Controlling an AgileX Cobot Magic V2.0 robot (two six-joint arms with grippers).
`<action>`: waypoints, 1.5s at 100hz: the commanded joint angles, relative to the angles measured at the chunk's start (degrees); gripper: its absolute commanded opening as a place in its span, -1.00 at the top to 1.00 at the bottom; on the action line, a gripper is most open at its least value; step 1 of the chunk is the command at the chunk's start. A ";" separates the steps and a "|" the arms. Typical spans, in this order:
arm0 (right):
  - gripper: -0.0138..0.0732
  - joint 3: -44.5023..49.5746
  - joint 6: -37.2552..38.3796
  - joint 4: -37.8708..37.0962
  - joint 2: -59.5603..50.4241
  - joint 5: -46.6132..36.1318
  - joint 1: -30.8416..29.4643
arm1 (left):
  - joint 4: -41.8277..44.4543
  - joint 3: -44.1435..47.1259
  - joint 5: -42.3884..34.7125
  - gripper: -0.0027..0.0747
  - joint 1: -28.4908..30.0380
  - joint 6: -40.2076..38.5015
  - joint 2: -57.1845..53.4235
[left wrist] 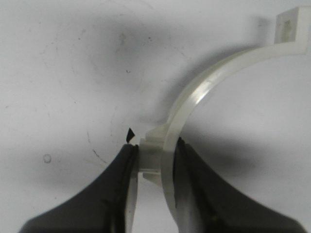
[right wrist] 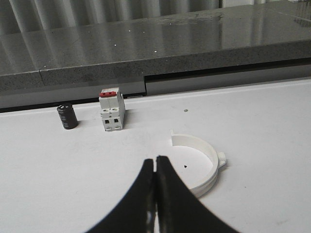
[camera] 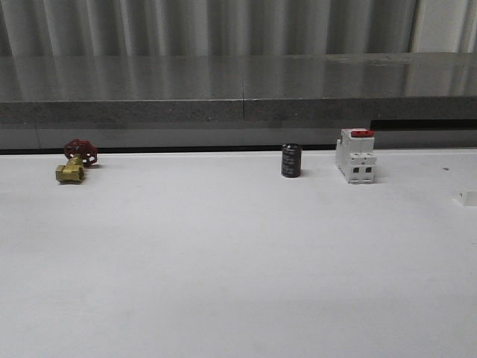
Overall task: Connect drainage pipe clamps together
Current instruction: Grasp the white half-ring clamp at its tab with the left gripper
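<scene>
Two white half-ring clamps are in play. One clamp half [left wrist: 194, 97] is pinched by the left tool [left wrist: 156, 162]: in the left wrist view its dark fingers [left wrist: 116, 184] press from both sides on the band beside a small stepped tab, and the rest of the arc curves away from the fingertips to a flat flange end, above the pale table [left wrist: 73, 73].

The other clamp half [right wrist: 204, 165] lies flat on the table [right wrist: 252, 121] in the right wrist view, its open side toward the breaker block. It sits just beside and beyond the right tool [right wrist: 155, 165], apart from it, with a small lug on its outer rim. That tool's fingers are pressed together, tips meeting, with nothing between them.

Along the table's far edge in the front view stand a brass valve with a red handwheel [camera: 74, 162], a dark cylinder [camera: 291, 160], and a white breaker block with a red switch [camera: 355, 155].
</scene>
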 commanded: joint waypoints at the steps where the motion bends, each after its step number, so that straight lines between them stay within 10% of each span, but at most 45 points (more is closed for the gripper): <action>1: 0.84 -1.16 -0.33 -0.64 -1.05 -5.05 -0.28 | -2.19 -1.71 2.31 0.67 -1.82 -1.05 -6.37; 75: 0.84 -1.16 -0.33 -0.64 -1.05 -5.05 -0.28 | 6.06 -1.61 -0.40 0.67 -40.03 -30.90 -7.53; 150: 0.84 -1.16 -0.33 -0.64 -1.05 -5.05 -0.28 | 8.80 -1.61 -4.69 0.67 -45.03 -39.16 -0.84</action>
